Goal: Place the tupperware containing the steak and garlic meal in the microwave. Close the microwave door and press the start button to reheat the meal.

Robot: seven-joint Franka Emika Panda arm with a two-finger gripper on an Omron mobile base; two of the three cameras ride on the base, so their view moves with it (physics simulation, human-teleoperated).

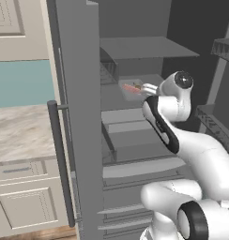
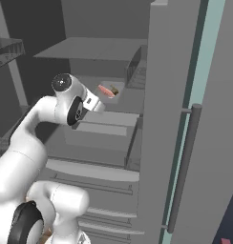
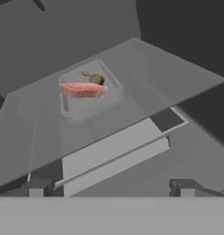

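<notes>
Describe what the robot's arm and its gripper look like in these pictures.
The arm is glossy white, built of rounded tubular segments with black bands at the joints and a dark round cap on its top joint. No cables are visible. The gripper shows as two small dark grey, blocky finger tips in the hand view.

Grey glass fridge shelf (image 3: 187,87) carrying one translucent-white plastic tupperware tray (image 3: 70,109).

The flat, see-through shelf spans the open fridge at mid height, with another grey shelf (image 1: 144,47) above it and pale drawer fronts (image 3: 114,156) below its near edge. The shallow tray (image 2: 119,93) with rounded corners sits flat on it, toward the far left part as the hand view shows it, holding a reddish-pink slab of steak (image 3: 83,90) with a small dark-and-pale garlic bit (image 3: 94,78) just behind it.
</notes>
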